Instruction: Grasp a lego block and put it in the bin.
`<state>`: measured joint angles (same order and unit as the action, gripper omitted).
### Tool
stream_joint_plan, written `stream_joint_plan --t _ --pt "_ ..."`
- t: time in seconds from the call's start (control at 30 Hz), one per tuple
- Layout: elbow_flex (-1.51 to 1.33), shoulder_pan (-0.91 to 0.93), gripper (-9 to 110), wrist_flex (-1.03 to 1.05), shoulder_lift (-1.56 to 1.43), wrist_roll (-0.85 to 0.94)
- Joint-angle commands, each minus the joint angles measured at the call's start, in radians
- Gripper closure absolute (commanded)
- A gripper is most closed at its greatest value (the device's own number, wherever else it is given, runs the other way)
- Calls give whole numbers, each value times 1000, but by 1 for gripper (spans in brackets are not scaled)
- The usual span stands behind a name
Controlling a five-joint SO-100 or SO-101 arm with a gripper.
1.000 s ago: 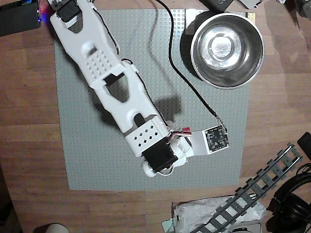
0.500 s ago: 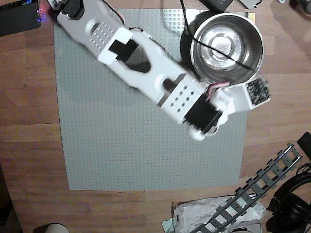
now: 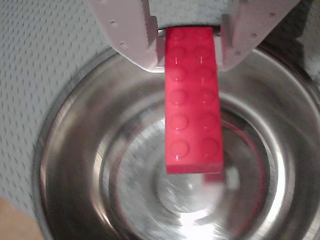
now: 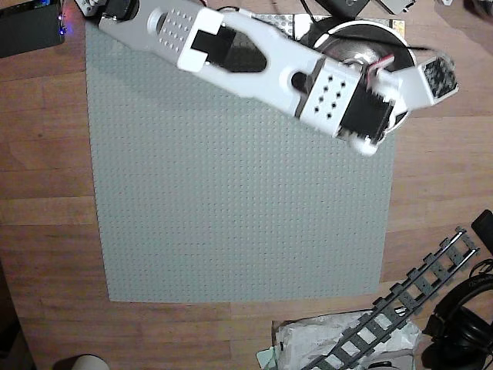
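Note:
In the wrist view my gripper (image 3: 192, 45) is shut on the red lego block (image 3: 193, 100), a long studded brick that hangs from between the two white fingers (image 3: 132, 35). The block is held above the inside of the shiny steel bowl, the bin (image 3: 90, 165), near its flat bottom centre; a red reflection shows below it. In the overhead view the white arm (image 4: 254, 62) reaches across to the bin (image 4: 362, 38) at the top right and covers most of it. The block and the fingertips are partly hidden there.
The grey studded baseplate (image 4: 239, 200) covers the wooden table (image 4: 46, 231). A grey toy rail track (image 4: 408, 301), a plastic bag (image 4: 308, 343) and black headphones (image 4: 462, 316) lie at the bottom right. A black box (image 4: 27, 27) sits at the top left.

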<state>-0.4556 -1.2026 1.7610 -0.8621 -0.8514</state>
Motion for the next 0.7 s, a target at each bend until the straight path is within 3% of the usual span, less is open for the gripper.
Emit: stream_joint_plan --t 0.0,0.67 --pt "11 -15 102 8 28 -9" --pt "170 -9 102 6 268 9"
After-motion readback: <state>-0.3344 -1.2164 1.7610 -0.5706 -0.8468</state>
